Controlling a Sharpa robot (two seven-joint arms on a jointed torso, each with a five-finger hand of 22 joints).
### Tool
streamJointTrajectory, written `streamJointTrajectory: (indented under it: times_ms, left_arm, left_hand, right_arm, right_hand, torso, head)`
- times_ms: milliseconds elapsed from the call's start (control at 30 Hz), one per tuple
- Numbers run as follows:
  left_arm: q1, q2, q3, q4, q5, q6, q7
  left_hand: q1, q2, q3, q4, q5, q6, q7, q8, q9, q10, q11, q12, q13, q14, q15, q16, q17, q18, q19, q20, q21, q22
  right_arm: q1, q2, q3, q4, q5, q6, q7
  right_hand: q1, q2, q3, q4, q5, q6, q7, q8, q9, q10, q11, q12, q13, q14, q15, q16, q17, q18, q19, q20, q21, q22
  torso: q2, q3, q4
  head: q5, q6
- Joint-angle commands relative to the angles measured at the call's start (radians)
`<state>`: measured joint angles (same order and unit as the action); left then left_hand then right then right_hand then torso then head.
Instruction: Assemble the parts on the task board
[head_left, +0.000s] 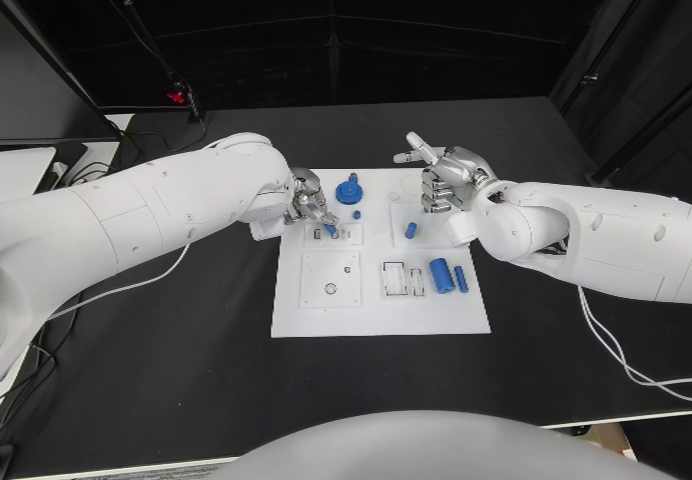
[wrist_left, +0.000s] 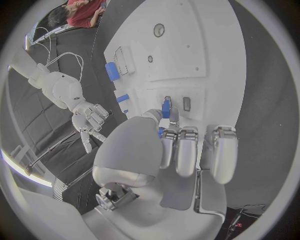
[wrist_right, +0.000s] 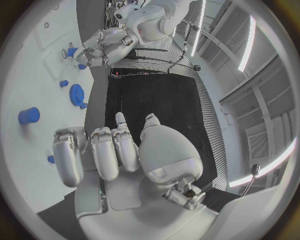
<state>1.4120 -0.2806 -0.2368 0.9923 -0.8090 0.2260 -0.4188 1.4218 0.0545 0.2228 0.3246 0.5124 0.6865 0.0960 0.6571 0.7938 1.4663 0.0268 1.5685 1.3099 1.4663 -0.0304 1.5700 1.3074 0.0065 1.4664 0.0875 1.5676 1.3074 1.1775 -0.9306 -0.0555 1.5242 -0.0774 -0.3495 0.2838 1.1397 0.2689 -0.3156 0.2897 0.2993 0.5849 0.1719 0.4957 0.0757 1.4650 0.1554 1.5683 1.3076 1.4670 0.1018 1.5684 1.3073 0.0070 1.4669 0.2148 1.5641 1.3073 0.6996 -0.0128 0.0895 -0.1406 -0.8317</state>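
Note:
The white task board (head_left: 378, 316) lies mid-table. My left hand (head_left: 306, 204) hovers over the board's far left part and pinches a small blue peg (head_left: 330, 229) between thumb and finger, its tip down at a slot; the left wrist view shows the peg (wrist_left: 165, 108) beside small rectangular slots. My right hand (head_left: 446, 181) hangs above the board's far right corner, fingers apart, holding nothing. A blue gear (head_left: 348, 190) stands on the far edge. A short blue peg (head_left: 411, 230) stands under the right hand. A thick blue cylinder (head_left: 441, 275) and a thin blue pin (head_left: 460, 279) lie at right.
A tiny blue piece (head_left: 356, 214) sits near the gear. White cables trail over the black table on the left (head_left: 130, 290) and right (head_left: 613, 345). A white edge of equipment (head_left: 22, 170) stands at the far left.

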Motion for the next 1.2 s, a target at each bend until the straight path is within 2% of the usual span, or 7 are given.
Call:
streamJointTrajectory:
  times_ms: [33,167,533,667,800,1200]
  left_arm:
    - [0.002,-0.007,0.001,0.020,-0.006,-0.081,-0.029]
    - [0.001,-0.013,0.000,0.032,-0.008,-0.102,-0.028]
    - [-0.002,-0.021,0.000,0.049,-0.014,-0.140,-0.034]
    - [-0.007,-0.037,0.000,0.075,-0.038,-0.161,-0.041]
    - [-0.011,-0.051,0.000,0.100,-0.048,-0.165,-0.052]
    - [-0.020,-0.063,0.000,0.125,-0.053,-0.180,-0.059]
  left_hand:
    - [-0.009,0.000,0.075,-0.064,0.004,0.007,-0.004,0.009,0.020,0.105,0.005,0.002,0.261,0.104,0.003,0.001,0.263,-0.007,0.104,0.001,0.003,0.263]
    - [-0.011,0.000,0.080,-0.061,0.006,0.007,-0.004,0.010,0.021,0.105,0.005,0.002,0.261,0.104,0.003,0.001,0.263,-0.007,0.104,0.001,0.003,0.263]
    - [-0.011,-0.002,0.087,-0.061,0.010,0.007,-0.005,0.012,0.023,0.105,0.004,0.002,0.261,0.104,0.003,0.001,0.263,-0.007,0.104,0.001,0.003,0.263]
    - [-0.011,-0.002,0.090,-0.060,0.011,0.006,-0.005,0.013,0.024,0.105,0.004,0.002,0.261,0.104,0.003,0.001,0.263,-0.007,0.104,0.001,0.003,0.263]
    - [-0.013,-0.003,0.092,-0.058,0.012,0.007,-0.005,0.014,0.025,0.105,0.004,0.002,0.261,0.104,0.003,0.001,0.263,-0.007,0.104,0.001,0.003,0.263]
    - [-0.016,-0.004,0.097,-0.055,0.013,0.007,-0.005,0.015,0.026,0.105,0.004,0.002,0.261,0.104,0.003,0.001,0.263,-0.007,0.104,0.001,0.003,0.263]
  right_arm:
    - [0.001,-0.001,0.000,0.001,0.001,0.003,0.009]
    - [0.000,-0.002,0.000,0.001,0.001,0.004,0.010]
    - [-0.001,-0.004,0.000,0.002,0.001,0.005,0.011]
    - [-0.002,-0.006,0.000,0.003,0.001,0.005,0.011]
    - [-0.002,-0.009,0.000,0.005,0.001,0.005,0.011]
    - [-0.002,-0.012,0.000,0.006,0.001,0.007,0.012]
  right_hand:
    - [0.002,0.011,0.004,0.002,0.005,-0.007,0.058,0.004,-0.001,0.106,0.001,0.003,0.263,0.104,-0.002,0.002,0.263,-0.001,0.087,-0.006,-0.007,0.255]
    - [0.002,0.011,0.004,0.002,0.005,-0.007,0.058,0.004,-0.001,0.106,0.001,0.003,0.263,0.104,-0.002,0.002,0.263,-0.001,0.087,-0.006,-0.007,0.255]
    - [0.002,0.012,0.004,0.002,0.005,-0.007,0.058,0.004,-0.001,0.106,0.001,0.003,0.263,0.104,-0.002,0.002,0.263,-0.001,0.086,-0.006,-0.007,0.255]
    - [0.002,0.012,0.004,0.002,0.005,-0.007,0.058,0.004,-0.001,0.106,0.001,0.003,0.263,0.104,-0.002,0.002,0.263,-0.001,0.086,-0.006,-0.007,0.255]
    - [0.002,0.012,0.004,0.002,0.005,-0.007,0.058,0.004,-0.001,0.106,0.001,0.003,0.263,0.104,-0.002,0.002,0.263,-0.001,0.086,-0.006,-0.007,0.255]
    - [0.001,0.012,0.004,0.002,0.005,-0.007,0.058,0.004,-0.001,0.106,0.001,0.003,0.263,0.104,-0.002,0.002,0.263,-0.001,0.086,-0.006,-0.008,0.254]
  torso:
    - [0.000,-0.0006,-0.0013]
    - [0.001,-0.0009,-0.0029]
    - [0.001,-0.0002,-0.0025]
    - [0.001,-0.0003,-0.0037]
    - [0.001,0.0006,0.0005]
    - [0.001,-0.0012,-0.0041]
  head:
    - [0.003,-0.001]
    - [0.005,0.000]
    - [0.005,-0.002]
    - [0.009,-0.002]
    - [0.006,-0.006]
    - [0.008,-0.006]
